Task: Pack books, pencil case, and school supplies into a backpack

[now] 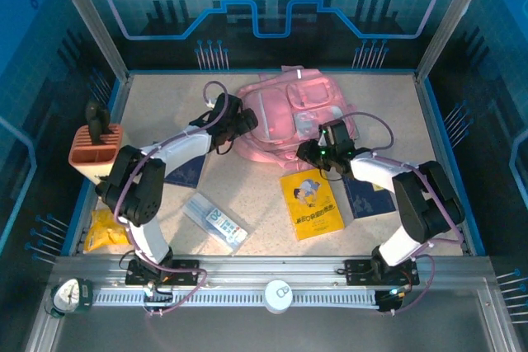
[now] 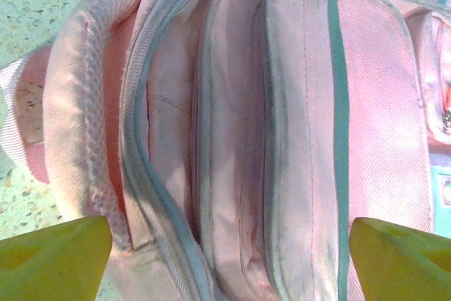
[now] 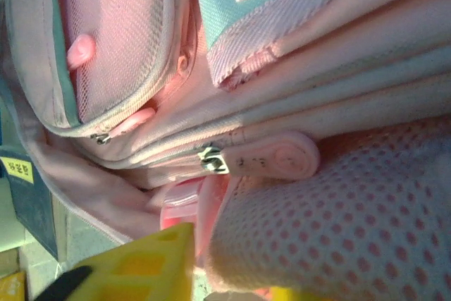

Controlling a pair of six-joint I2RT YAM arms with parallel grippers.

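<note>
Lying at the far middle of the bench (image 1: 262, 177), the backpack (image 1: 289, 113) has both arms reaching to it. The left claw (image 1: 240, 124) is at the side of the bag facing the left edge. In the left wrist view its yellow fingertips (image 2: 55, 253) stand wide apart, with the backpack's pink panels and grey zip seams between and beyond them.

The right claw (image 1: 329, 145) is at the bag's near right side. In its wrist view one yellow finger (image 3: 144, 264) sits just beside pink mesh padding and a zip pull (image 3: 213, 158); whether the claw grips the fabric or stands free I cannot tell.

The yellow book (image 1: 311, 204) lies flat, near the middle of the near edge. One navy book (image 1: 368, 195) lies just right of it under the right arm, another navy book (image 1: 186, 172) under the left arm. The pencil case (image 1: 215, 222) lies slantwise towards the near edge, left of the yellow book. An orange holder (image 1: 96, 152) stands by the left edge.
</note>
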